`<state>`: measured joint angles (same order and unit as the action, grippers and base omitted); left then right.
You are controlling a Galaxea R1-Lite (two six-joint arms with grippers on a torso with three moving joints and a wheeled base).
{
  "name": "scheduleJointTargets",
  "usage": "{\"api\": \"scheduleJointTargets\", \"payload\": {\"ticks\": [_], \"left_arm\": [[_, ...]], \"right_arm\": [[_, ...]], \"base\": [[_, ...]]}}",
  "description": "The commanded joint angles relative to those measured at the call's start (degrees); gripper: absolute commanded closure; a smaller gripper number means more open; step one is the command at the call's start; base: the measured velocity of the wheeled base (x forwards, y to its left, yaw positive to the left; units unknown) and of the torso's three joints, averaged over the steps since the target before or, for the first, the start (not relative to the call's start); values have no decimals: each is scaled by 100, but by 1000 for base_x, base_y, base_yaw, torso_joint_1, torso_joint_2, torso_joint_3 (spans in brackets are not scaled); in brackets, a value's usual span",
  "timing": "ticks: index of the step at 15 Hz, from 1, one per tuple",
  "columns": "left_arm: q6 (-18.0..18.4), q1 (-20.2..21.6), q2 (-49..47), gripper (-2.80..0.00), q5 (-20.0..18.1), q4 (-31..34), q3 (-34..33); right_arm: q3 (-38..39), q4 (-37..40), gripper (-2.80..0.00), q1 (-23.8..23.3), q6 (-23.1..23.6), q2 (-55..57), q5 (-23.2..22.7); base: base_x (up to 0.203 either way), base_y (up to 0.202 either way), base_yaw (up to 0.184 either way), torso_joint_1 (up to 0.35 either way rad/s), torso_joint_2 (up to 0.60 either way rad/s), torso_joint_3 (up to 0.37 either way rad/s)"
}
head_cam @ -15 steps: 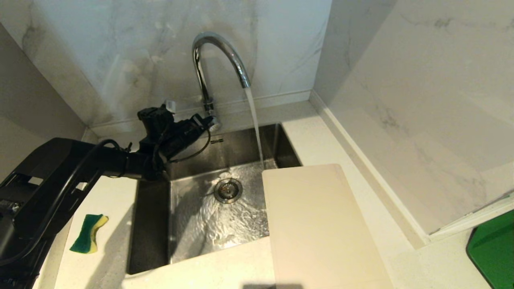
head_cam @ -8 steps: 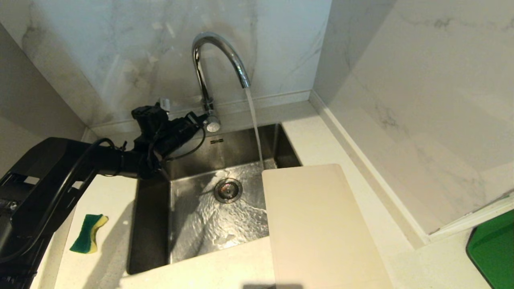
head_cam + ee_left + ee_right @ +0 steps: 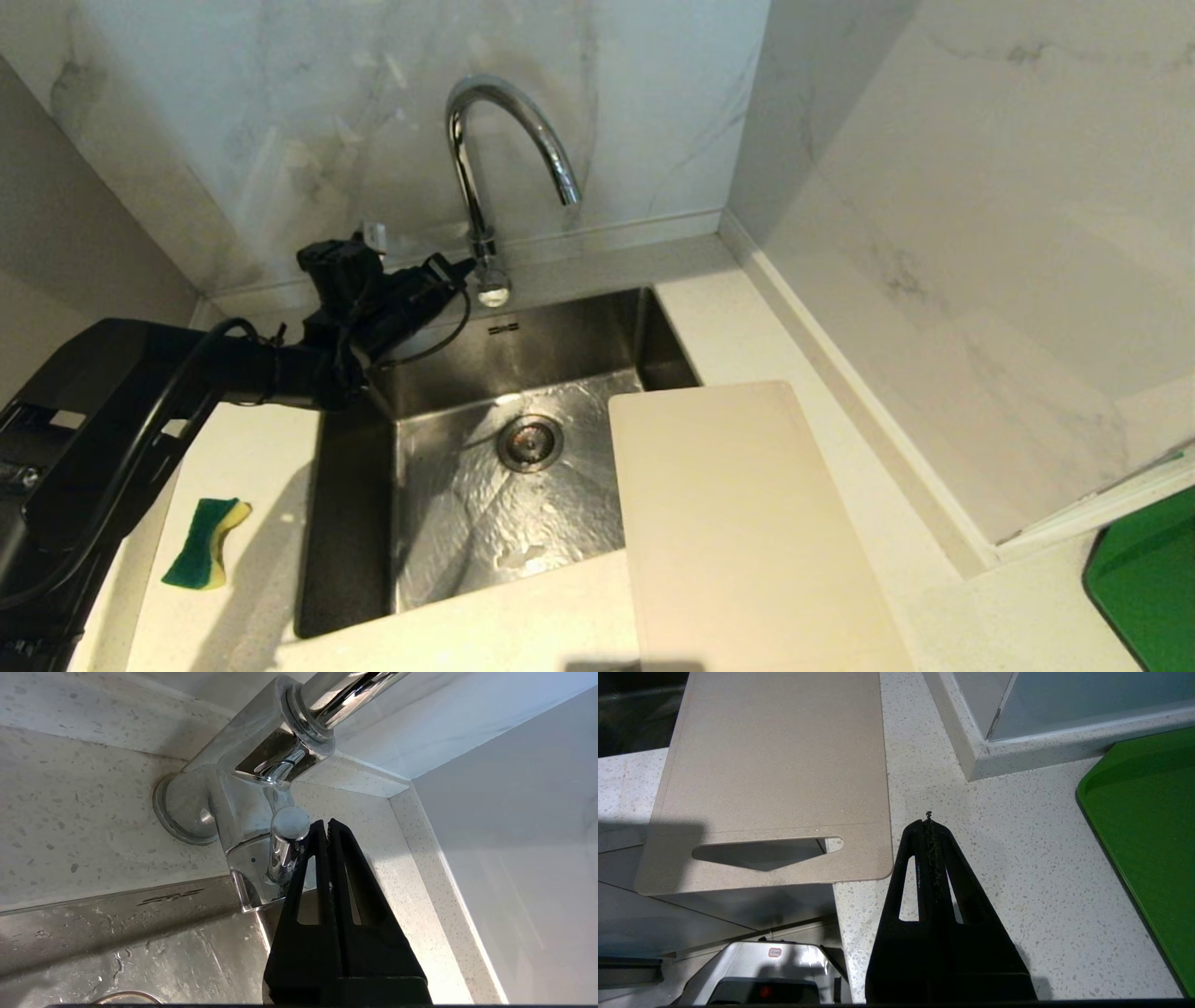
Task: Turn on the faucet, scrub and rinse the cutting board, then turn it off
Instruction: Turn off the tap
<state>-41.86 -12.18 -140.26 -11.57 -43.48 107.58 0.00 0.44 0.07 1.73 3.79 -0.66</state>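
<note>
Left arm [image 3: 140,392]: bulky black links with a looped black cable, reaching from the near left toward the far centre, forearm roughly level. Left gripper [image 3: 457,271] at the far end of the reach, black tapered fingers [image 3: 322,896] pressed flat together, jaws fully closed with nothing between them. In the left wrist view the fingertips' side lies against the thin chrome lever [image 3: 286,847] of the faucet.

Right arm outside the head view. Right gripper [image 3: 929,821] seen only from its wrist camera: black tapered fingers [image 3: 945,896] closed tip to tip, empty, hanging over the table on the near right.
</note>
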Motion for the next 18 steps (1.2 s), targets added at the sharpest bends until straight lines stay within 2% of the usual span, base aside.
{"api": "scheduleJointTargets", "payload": {"ticks": [1,7,15,18], "left_arm": [[-30,-30,64,0,6,-11,-36],[-24,-193,344,0,16,-21,-311],[-9,-768,1889,0,23,-204,-1689],[12,-815,2538,0,20,-203,-2356]], "right_arm": [[0,0,0,1,3,-27,-4],[0,0,0,1,3,-63,-4],[0,0,0,1,3,-322,-4],[0,-26,0,1,3,-379,-4]], "base": [[0,0,0,0,0,0],[0,0,0,0,0,0],[0,0,0,0,0,0],[0,0,0,0,0,0]]}}
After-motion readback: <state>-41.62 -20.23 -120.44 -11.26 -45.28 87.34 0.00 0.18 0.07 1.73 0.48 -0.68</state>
